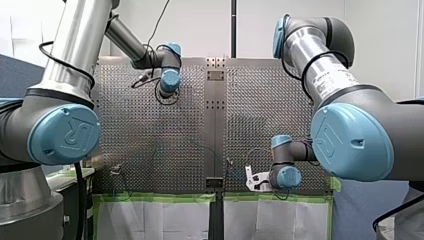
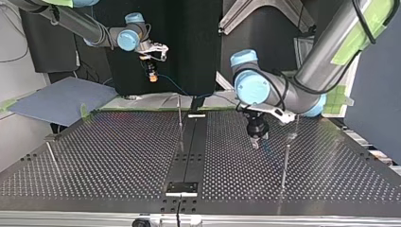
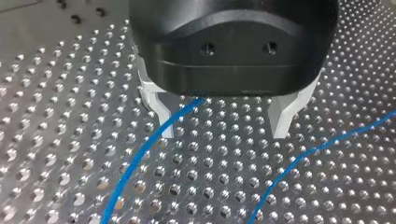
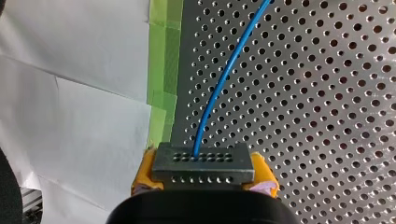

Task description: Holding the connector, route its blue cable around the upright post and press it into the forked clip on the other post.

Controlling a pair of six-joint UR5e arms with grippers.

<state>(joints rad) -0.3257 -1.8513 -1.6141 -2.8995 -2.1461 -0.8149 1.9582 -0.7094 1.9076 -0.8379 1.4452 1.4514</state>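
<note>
What is worrying me most is the slack: the blue cable (image 3: 144, 154) is lying on the table (image 3: 56, 140) in two loose runs beneath my left claw (image 3: 224, 133). If that claw is coming down a little off, I judge it could be catching the wrong run or pinning the cable against the holes. The thin post (image 2: 179, 113), sitting just off the top view's middle toward nine o'clock, is slim. A cable pulled too high could be riding over its tip, not wrapping it. I cannot tell whether the cable is around it yet. I also cannot make out the fork on the second post (image 2: 285, 161), out toward four o'clock, so aiming the press is going to be delicate. Too hard a tug from the far end could be twisting the connector (image 4: 203, 161) in its grip or straining the cable where it is leaving the housing. My right claw (image 4: 204, 173) is clamping that connector firmly between its yellow pads (image 4: 142, 179). In the top view it is hanging at about eleven o'clock, beyond the table's edge. My left claw is standing wide open and holding nothing. One cable run is passing just inside one of its pale fingers (image 3: 161, 114), and the other is running outside the opposite finger.
</note>
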